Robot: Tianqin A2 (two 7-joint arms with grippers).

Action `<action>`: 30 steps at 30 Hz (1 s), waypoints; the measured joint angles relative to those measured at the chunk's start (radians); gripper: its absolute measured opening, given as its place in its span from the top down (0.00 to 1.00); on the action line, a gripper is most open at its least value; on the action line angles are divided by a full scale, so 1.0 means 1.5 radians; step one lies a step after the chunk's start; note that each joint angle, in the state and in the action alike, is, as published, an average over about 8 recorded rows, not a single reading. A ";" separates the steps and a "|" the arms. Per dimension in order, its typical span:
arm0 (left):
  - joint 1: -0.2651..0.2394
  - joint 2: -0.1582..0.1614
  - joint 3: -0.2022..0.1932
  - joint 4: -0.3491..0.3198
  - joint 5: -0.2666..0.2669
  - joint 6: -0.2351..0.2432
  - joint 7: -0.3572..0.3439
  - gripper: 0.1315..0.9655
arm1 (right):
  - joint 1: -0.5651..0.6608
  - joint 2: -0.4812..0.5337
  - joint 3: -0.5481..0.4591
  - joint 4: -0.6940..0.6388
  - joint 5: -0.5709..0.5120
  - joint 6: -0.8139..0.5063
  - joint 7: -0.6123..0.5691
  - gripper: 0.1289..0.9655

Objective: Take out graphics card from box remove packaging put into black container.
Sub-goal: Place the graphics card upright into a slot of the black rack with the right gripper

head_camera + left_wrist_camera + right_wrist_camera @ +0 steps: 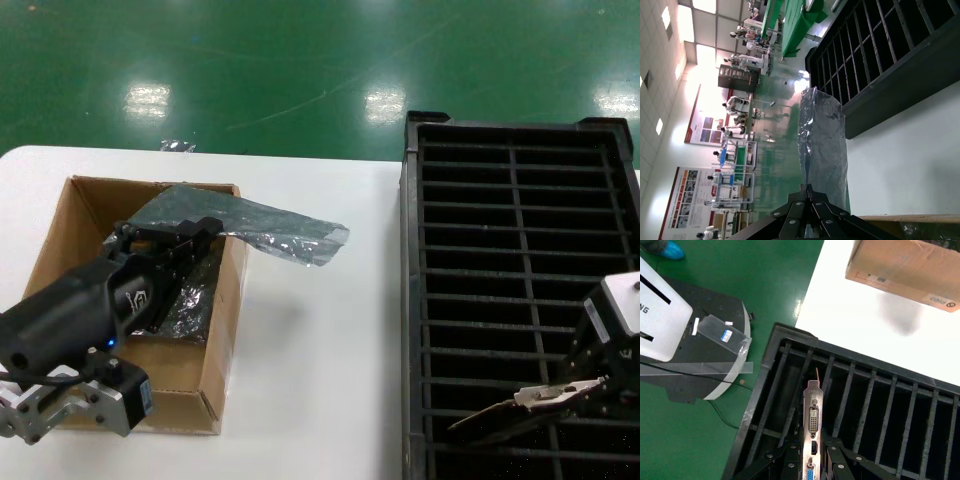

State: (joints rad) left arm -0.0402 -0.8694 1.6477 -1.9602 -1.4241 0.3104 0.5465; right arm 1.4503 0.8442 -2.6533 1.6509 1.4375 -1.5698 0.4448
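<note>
My left gripper hovers over the open cardboard box, shut on one end of the grey-blue packaging bag. The bag stretches past the box's wall towards the table's middle. In the left wrist view the jaws are closed on the crinkled bag. My right gripper is low over the near end of the black container, shut on the graphics card. In the right wrist view the card's silver bracket stands between the jaws, above the container's slots.
Darker shiny bags lie inside the box. Bare white table separates box and container. A small shiny scrap lies at the table's far edge, with green floor beyond. The robot's base stands beside the container.
</note>
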 joint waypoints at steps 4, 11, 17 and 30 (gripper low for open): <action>0.000 0.000 0.000 0.000 0.000 0.000 0.000 0.99 | 0.005 0.007 -0.005 0.015 0.011 0.000 0.008 0.93; 0.000 0.000 0.000 0.000 0.000 0.000 0.000 0.99 | 0.010 0.015 -0.012 0.026 0.019 0.000 0.018 0.93; 0.000 0.000 0.000 0.000 0.000 0.000 0.000 0.99 | 0.021 0.017 -0.023 0.023 0.017 0.000 0.020 0.93; 0.000 0.000 0.000 0.000 0.000 0.000 0.000 0.99 | 0.039 0.011 -0.045 0.017 0.019 0.000 0.023 0.93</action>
State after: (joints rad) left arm -0.0402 -0.8694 1.6477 -1.9602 -1.4241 0.3104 0.5465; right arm 1.5088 0.8610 -2.7208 1.6768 1.4663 -1.5698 0.4799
